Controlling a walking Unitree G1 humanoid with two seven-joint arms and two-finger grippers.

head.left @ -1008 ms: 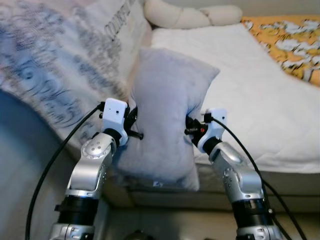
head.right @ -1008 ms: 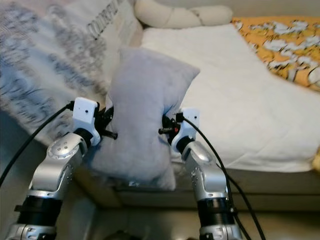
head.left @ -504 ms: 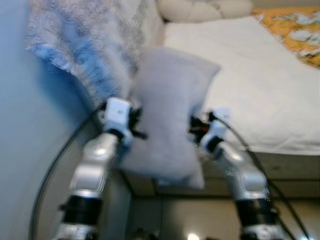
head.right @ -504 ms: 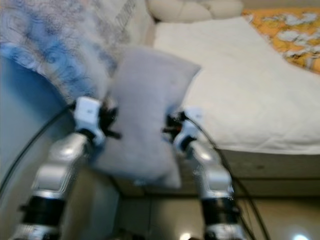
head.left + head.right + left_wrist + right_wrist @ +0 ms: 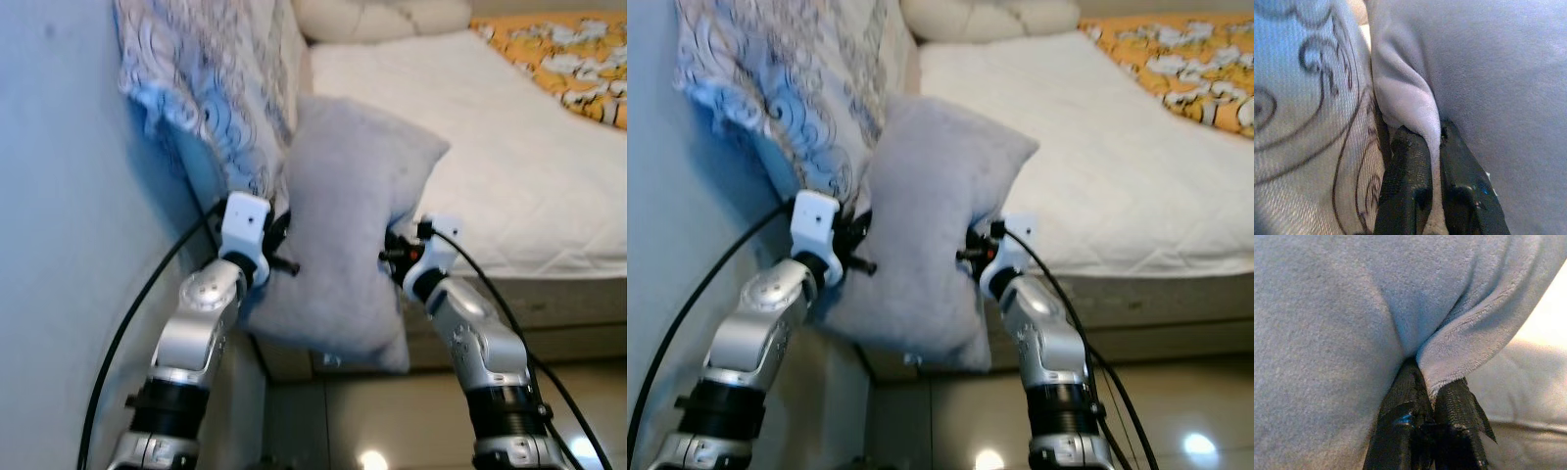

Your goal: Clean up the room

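Observation:
A grey plush pillow (image 5: 348,235) hangs upright between my two arms, at the near left corner of the bed. My left gripper (image 5: 284,257) is shut on a fold of the pillow's left edge (image 5: 1420,112). On the other side, my right gripper (image 5: 388,257) pinches a fold of its right edge (image 5: 1469,342). The pillow's lower end hangs past the mattress edge; its top leans against the patterned cushion.
A blue-and-white swirl-patterned cushion (image 5: 211,69) stands against the blue wall (image 5: 59,245) on the left. The bed has a white quilted cover (image 5: 509,147), a cream knotted cushion (image 5: 382,15) at the head and an orange floral blanket (image 5: 558,59) at far right. Glossy floor (image 5: 392,431) lies below.
The camera has swung, so the wall takes up more of the left. Both grippers stay shut on the pillow, which sits closer to the patterned cushion and the wall.

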